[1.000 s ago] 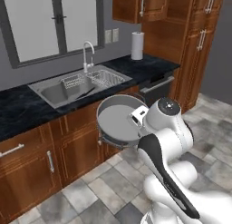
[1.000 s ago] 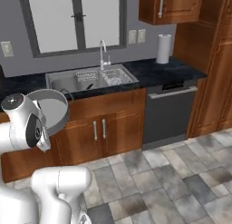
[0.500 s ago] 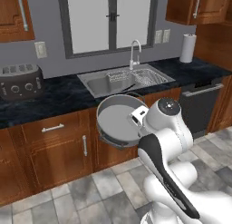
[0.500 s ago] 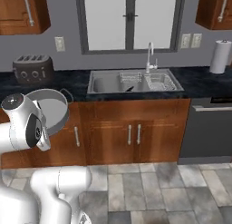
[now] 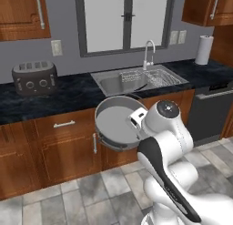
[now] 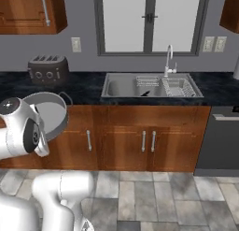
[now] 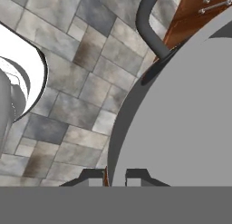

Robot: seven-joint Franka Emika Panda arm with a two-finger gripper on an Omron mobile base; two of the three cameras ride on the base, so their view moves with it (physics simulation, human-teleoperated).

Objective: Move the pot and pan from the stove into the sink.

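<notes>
Pot (image 5: 116,123) gripped at rim by pincer (image 7: 113,177), carried tilted above floor; pan handle (image 6: 145,92) seemingly in sink (image 5: 119,84). Left: pot into sink

You can't see the gripper (image 7: 116,177) clearly: only its two tips show, pinching the pot (image 7: 190,114) rim at the hand view's bottom. The arm hides the pot's right side in the left base view. A dark thing in the sink (image 6: 122,88) is too small to tell.
</notes>
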